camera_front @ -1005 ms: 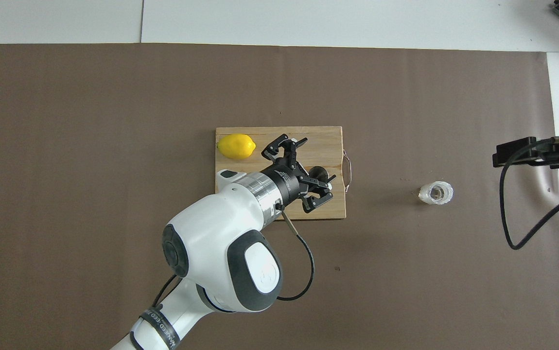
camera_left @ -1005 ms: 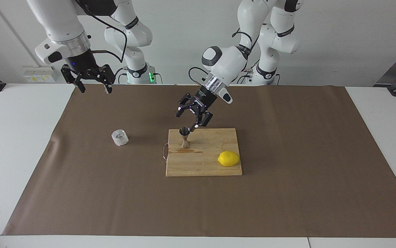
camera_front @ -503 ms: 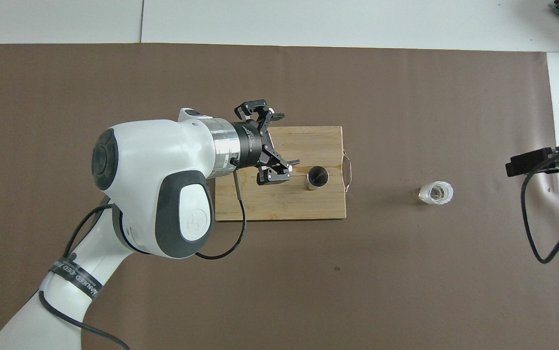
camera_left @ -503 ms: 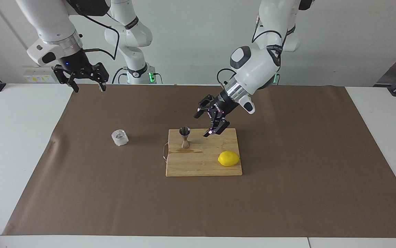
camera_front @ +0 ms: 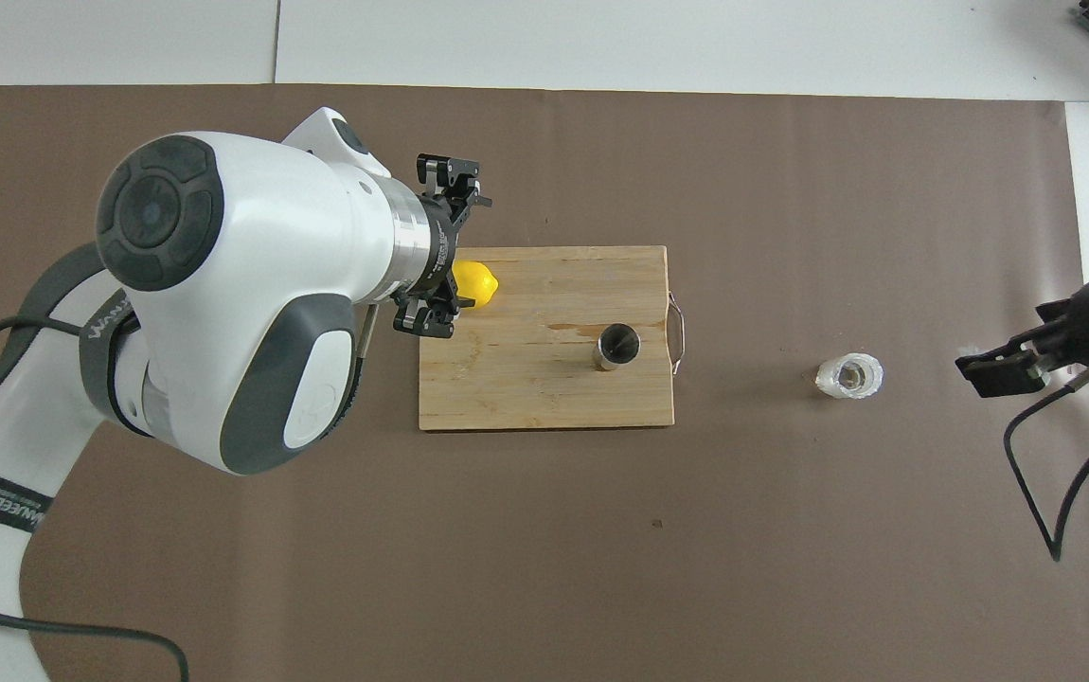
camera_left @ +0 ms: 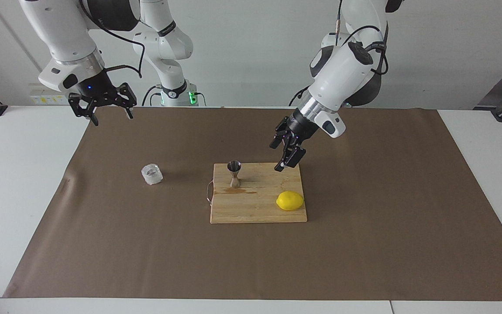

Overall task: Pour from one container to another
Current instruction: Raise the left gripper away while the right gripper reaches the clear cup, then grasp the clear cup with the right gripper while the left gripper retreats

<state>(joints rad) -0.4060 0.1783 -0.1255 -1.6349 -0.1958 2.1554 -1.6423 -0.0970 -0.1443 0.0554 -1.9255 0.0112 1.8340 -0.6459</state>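
Brown mat, left gripper (camera_left: 287, 153) drawn back from jigger (camera_left: 234, 173), empty

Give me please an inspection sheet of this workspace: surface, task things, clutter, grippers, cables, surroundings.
Surface: brown paper sheet over a white table.
Job's things: clear cup upright on the paper, toward the right arm's end; steel jigger upright on the wooden cutting board; a wet-looking stain on the board at its foot.
Clutter: lemon on the board, farther from the robots than the jigger.
Grippers: left gripper open, empty, over the board's edge by the lemon; right gripper open, empty, raised over the paper's corner.
Cables: black cable hangs from the right arm.
Surroundings: plain white wall; wall socket.
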